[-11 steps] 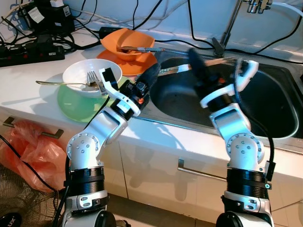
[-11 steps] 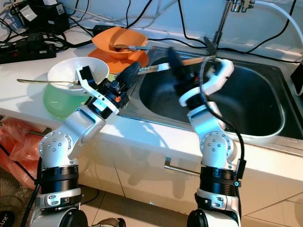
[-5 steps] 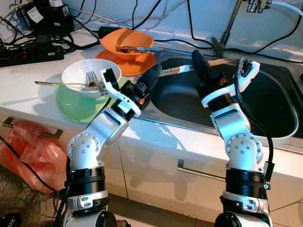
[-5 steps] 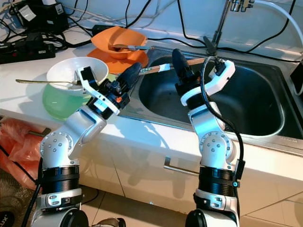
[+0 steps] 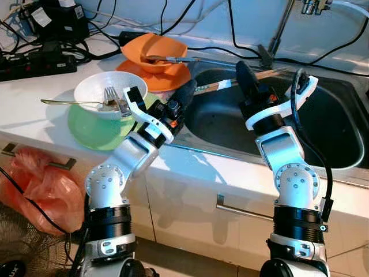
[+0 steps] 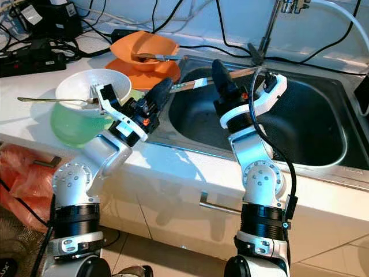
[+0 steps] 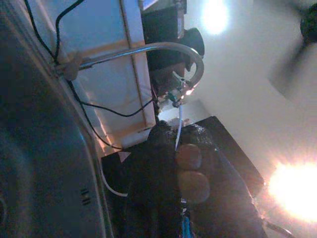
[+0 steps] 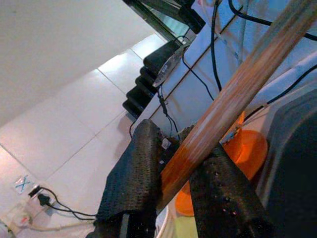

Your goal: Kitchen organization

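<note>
A long wooden stick [image 5: 213, 86] with a pale band lies slanted over the back left of the steel sink [image 5: 331, 141]. My right gripper [image 5: 242, 70] is shut on its middle; in the right wrist view the stick [image 8: 233, 94] runs between the two black fingers [image 8: 136, 173]. My left gripper [image 5: 187, 90] hovers over the sink's left rim, close to the stick's left end, fingers pressed together. Left of it, a white bowl [image 5: 95, 89] holding a fork [image 5: 112, 96] sits on a green plate [image 5: 92, 130].
An orange bowl [image 5: 155, 47] with a utensil rests on an orange plate at the back. Power strips and cables [image 5: 40, 55] crowd the back left counter. The faucet [image 5: 282, 26] rises behind the sink. An orange plastic bag [image 5: 40, 184] hangs below the counter.
My right gripper, blurred with motion a second ago, has settled over the sink with the stick. The left arm has barely shifted.
</note>
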`<state>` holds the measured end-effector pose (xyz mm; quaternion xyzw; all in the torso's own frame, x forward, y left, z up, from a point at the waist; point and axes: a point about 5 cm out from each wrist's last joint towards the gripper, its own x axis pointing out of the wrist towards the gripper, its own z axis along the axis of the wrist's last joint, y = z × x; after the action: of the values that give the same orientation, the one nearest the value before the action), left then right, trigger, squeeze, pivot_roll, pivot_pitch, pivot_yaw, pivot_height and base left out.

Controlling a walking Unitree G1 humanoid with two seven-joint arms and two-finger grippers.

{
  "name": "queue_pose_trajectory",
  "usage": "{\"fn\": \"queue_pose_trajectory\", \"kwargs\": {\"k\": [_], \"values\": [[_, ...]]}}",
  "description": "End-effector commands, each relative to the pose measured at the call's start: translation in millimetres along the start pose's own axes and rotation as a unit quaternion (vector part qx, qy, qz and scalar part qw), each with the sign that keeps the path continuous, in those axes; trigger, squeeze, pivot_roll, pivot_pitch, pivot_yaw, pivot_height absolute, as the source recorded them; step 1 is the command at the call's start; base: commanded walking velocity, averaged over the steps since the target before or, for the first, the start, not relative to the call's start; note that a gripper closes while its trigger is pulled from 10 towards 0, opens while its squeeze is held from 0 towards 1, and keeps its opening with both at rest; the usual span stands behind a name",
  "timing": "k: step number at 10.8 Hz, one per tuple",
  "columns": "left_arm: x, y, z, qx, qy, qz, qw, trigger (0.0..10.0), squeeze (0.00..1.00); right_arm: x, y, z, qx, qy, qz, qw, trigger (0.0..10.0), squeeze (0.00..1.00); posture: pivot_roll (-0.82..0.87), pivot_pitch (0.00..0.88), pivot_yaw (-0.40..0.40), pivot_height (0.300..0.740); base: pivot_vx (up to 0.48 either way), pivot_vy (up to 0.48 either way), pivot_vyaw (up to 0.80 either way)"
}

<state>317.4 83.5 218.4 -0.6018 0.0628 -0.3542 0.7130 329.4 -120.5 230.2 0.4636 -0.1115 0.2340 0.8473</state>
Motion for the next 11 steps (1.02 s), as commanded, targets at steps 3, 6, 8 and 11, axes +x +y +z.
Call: {"fn": "queue_pose_trajectory", "kwargs": {"k": [3, 6, 8, 11], "values": [[1.1, 6.3, 5.2, 0.016, -0.013, 0.049, 0.999, 10.0, 1.0, 1.3, 2.2, 3.6, -0.029, 0.002, -0.005, 1.0, 0.0, 0.0, 0.07, 0.071, -0.014, 0.74, 0.0, 0.0, 0.0], [2.5, 8.3, 6.6, 0.056, -0.013, 0.069, 0.996, 10.0, 1.0, -3.0, -13.8, 13.3, -0.053, -0.019, -0.054, 0.997, 0.0, 0.0, 0.07, 0.06, -0.021, 0.74, 0.0, 0.0, 0.0], [1.5, 8.8, 4.7, 0.057, -0.011, 0.069, 0.996, 10.0, 1.0, -4.3, -24.0, 20.6, -0.072, -0.032, -0.083, 0.993, 0.0, 0.0, 0.07, 0.055, -0.024, 0.74, 0.0, 0.0, 0.0], [2.6, 4.7, 6.6, 0.081, -0.006, 0.065, 0.995, 10.0, 1.0, -3.7, -30.7, 31.1, -0.158, -0.055, -0.113, 0.98, 0.0, 0.0, 0.07, 0.044, -0.028, 0.74, 0.0, 0.0, 0.0]]}}
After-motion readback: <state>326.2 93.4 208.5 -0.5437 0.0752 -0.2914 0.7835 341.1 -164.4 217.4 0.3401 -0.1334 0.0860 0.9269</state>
